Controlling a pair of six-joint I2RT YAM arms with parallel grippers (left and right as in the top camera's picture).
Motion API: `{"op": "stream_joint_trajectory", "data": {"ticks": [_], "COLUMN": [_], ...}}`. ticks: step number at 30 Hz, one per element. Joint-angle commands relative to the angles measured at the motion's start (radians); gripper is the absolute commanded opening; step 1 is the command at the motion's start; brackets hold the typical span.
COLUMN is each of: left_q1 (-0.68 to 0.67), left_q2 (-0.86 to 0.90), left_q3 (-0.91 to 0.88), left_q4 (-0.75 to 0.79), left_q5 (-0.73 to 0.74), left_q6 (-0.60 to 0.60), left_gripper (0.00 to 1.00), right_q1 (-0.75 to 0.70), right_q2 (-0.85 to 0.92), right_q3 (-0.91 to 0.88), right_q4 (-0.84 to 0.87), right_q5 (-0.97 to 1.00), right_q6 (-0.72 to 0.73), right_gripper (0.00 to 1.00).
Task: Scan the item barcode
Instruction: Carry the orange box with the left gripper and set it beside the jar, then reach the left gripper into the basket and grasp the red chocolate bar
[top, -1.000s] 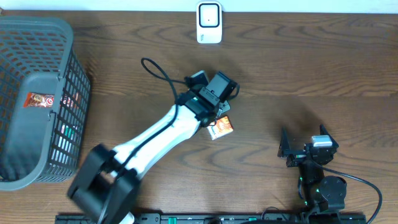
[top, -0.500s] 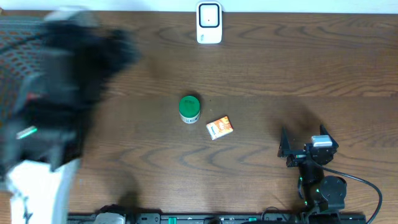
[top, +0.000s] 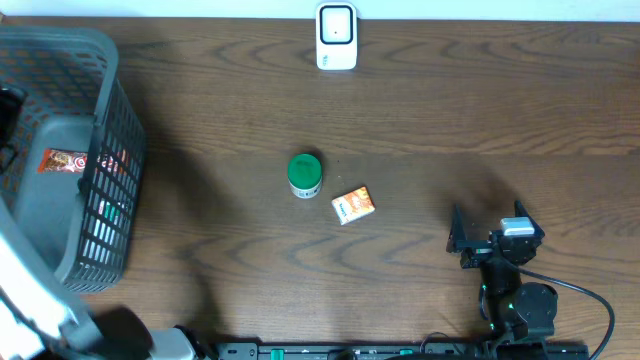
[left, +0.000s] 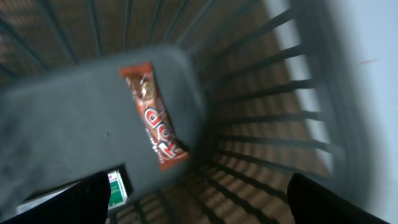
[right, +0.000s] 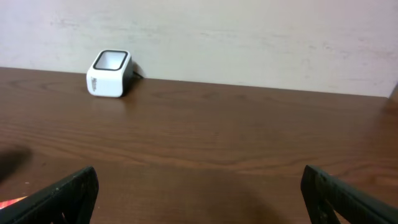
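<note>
**Item location.** The bar (left: 152, 115) was taken as the item in hand (a judgement, since the left gripper (left: 199, 186) was held over it). It was found lying flat on the floor of the basket (top: 100, 60), label up, close to one wall. It lay apart from a green-and-white packet (left: 115, 186) at the lower edge of the left wrist view. No barcode was seen on the upper face.

**Grippers.** The left gripper was held above the basket with its jaws spread wide and nothing between them. The right gripper (right: 199, 177) was held low over the table (top: 500, 120), jaws likewise spread wide and empty, facing the scanner (top: 336, 37) at the far edge. A can (top: 305, 175) and a box (top: 353, 205) were placed mid-table, just beside each other and well apart from the basket.

**Handling.** The bar was judged light, with a thin glossy wrapper likely to slip and crinkle. The contents were expected to be fairly stiff but liable to snap under a hard pinch. A grip across the short width at mid-length was judged best, so that the bar would not swing. The crimped end seams were to be avoided, as they would fold. Because the bar lay flat, the fingertips would have to be brought right down to the floor, and the nearby wall was judged a collision risk. The barcode was presumed to be underneath, so the bar would need turning toward the scanner.
</note>
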Motion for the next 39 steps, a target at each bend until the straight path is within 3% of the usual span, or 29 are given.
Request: {"op": "stream_joint_trajectory", "data": {"ticks": [1, 4, 13, 24, 26, 27, 28, 29, 35, 37, 39], "left_q1": [-0.031, -0.05, -0.082, -0.082, -0.082, -0.082, -0.082, -0.082, -0.082, -0.082, -0.082], "left_q2": [0.129, 0.228, 0.458, 0.571, 0.575, 0.576, 0.577, 0.577, 0.581, 0.581, 0.581], "left_q3": [-0.001, -0.001, -0.001, -0.014, -0.014, -0.014, -0.014, -0.014, -0.04, -0.06, -0.082], "left_q4": [0.01, 0.032, 0.071, 0.076, 0.079, 0.081, 0.082, 0.082, 0.081, 0.083, 0.094], "left_q5": [-0.049, -0.124, -0.156, -0.214, -0.221, -0.22, -0.222, -0.225, -0.251, -0.265, -0.272], "left_q6": [-0.01, -0.04, -0.074, -0.077, -0.077, -0.077, -0.077, -0.077, -0.066, -0.066, -0.066], "left_gripper": [0.88, 0.88, 0.88, 0.86, 0.66, 0.45, 0.35, 0.31, 0.31, 0.53, 0.59], "right_q1": [-0.009, -0.009, -0.009, -0.009, -0.009, -0.009, -0.009, -0.009, -0.009, -0.009, -0.009], "right_q2": [-0.005, -0.005, -0.005, -0.005, -0.005, -0.005, -0.005, -0.005, -0.005, -0.005, -0.005], "right_q3": [-0.001, -0.001, -0.001, -0.001, -0.001, -0.001, -0.001, -0.001, -0.001, -0.001, -0.001], "right_q4": [-0.003, -0.003, -0.003, -0.003, -0.003, -0.003, -0.003, -0.003, -0.003, -0.003, -0.003], "right_q5": [0.005, 0.005, 0.005, 0.005, 0.005, 0.005, 0.005, 0.005, 0.005, 0.005, 0.005], "right_q6": [0.017, 0.017, 0.017, 0.017, 0.017, 0.017, 0.017, 0.017, 0.017, 0.017, 0.017], "right_gripper": [0.99, 0.99, 0.99, 0.99, 0.99, 0.99, 0.99, 0.99, 0.99, 0.99, 0.99]}}
